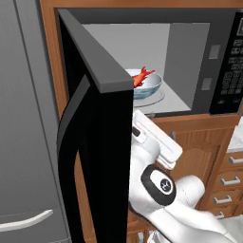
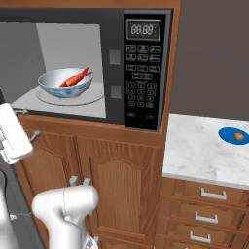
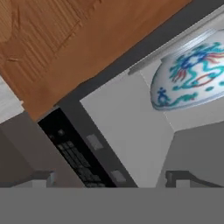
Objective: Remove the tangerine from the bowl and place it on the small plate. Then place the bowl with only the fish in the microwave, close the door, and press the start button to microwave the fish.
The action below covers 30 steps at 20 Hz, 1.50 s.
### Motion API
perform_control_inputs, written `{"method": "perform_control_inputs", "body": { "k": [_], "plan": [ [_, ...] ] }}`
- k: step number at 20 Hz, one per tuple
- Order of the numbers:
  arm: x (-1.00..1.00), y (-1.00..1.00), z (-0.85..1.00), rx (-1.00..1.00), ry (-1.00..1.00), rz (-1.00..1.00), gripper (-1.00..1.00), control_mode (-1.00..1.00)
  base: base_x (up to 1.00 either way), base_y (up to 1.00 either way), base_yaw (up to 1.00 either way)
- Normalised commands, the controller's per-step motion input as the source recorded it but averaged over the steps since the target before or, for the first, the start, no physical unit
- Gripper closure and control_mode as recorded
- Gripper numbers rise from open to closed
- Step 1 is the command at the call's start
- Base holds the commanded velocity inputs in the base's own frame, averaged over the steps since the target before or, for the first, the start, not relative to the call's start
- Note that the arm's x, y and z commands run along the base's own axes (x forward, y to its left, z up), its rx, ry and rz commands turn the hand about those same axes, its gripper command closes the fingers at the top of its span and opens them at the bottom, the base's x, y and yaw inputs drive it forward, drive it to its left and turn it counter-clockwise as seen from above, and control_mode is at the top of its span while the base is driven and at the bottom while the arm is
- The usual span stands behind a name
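Brown wooden cabinets (image 2: 116, 180) are surrounding the black microwave (image 2: 146, 29), and a marble table (image 2: 199, 151) is lying to its right. At the bottom of the hand view the two dark tips of the gripper (image 3: 111, 178) are standing well apart, so the jaws are released and are holding nothing. They are pointing up at the microwave from a low place, near the front edge of its grey floor, and the painted underside of the bowl (image 3: 192, 76) is showing above them. In the left base view the white hand is hanging just below the microwave opening, beside the door (image 1: 97, 156), which is standing wide open to the left. The bowl is sitting on the glass turntable (image 2: 92, 99) inside the microwave, and the red fish (image 2: 75, 78) is lying in it. The keypad (image 2: 142, 80) is at the right side of the opening. Far to the right, the tangerine (image 2: 239, 136) is resting on the blue plate (image 2: 227, 133) on the table.
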Motion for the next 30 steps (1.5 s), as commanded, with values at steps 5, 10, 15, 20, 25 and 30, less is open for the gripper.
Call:
{"method": "perform_control_inputs", "body": {
  "k": [5, 10, 15, 20, 25, 30],
  "plan": [
    [0.02, -0.58, 0.00, -0.47, -0.23, 0.00, -1.00, -1.00, 0.00, 0.00, 0.00],
    [-0.11, -0.09, -0.14, -0.47, -0.22, -0.14, -1.00, -1.00, 0.00, 0.00, 0.00],
    [-0.47, 0.42, -0.55, -0.18, -0.04, -0.19, -1.00, -1.00, 0.00, 0.00, 0.00],
    [-0.49, 0.77, -0.75, -0.06, 0.02, -0.10, -1.00, -1.00, 0.00, 0.00, 0.00],
    [-0.26, 0.90, -0.30, -0.05, 0.05, 0.00, -1.00, -1.00, 0.00, 0.00, 0.00],
    [-0.11, 0.95, -0.04, 0.00, 0.10, 0.03, -1.00, -1.00, 0.00, 0.00, 0.00]
  ]
}}
